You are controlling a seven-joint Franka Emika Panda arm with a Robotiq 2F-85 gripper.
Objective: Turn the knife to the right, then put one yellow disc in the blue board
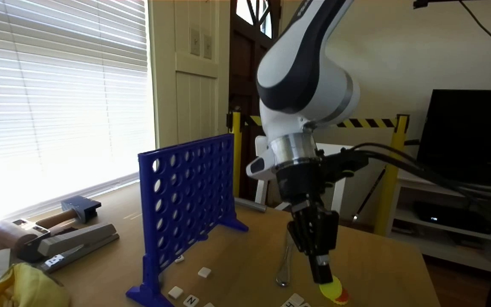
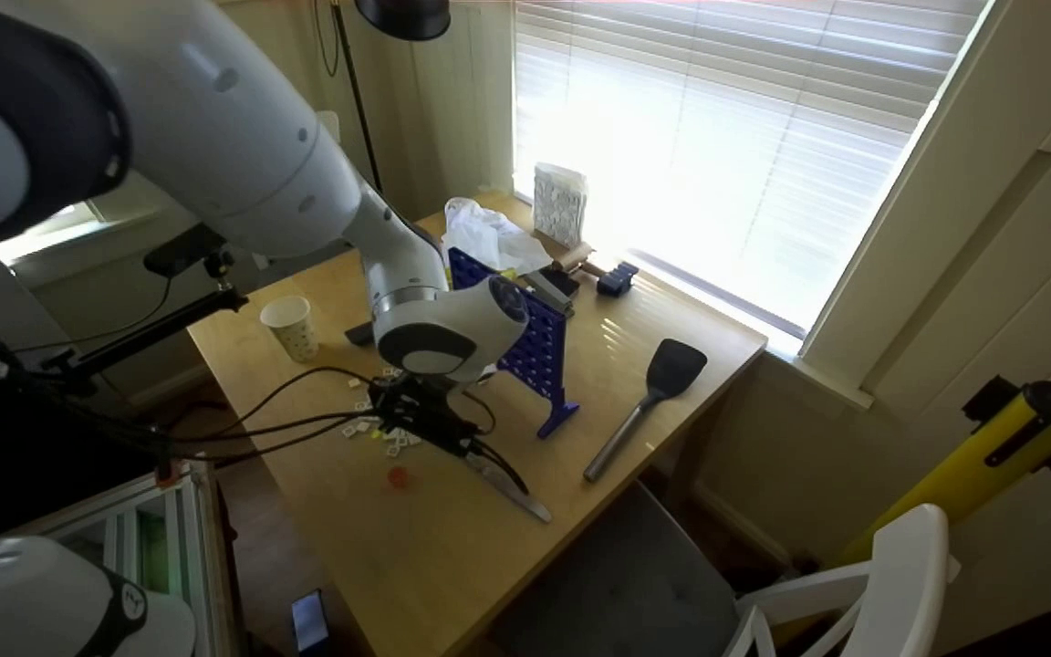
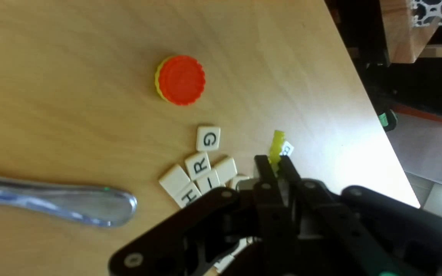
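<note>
- The gripper has its jaws closed on the yellow disc, pinching its flat faces
- The blue board stands to one side, apart, its top higher; lifting likely comes next

Letters G, R, I and H on white tiles; N on another tile

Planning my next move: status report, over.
Pincer shut on yellow disc. Not yet in board. Tiles low by board, likely no obstacle.
</note>
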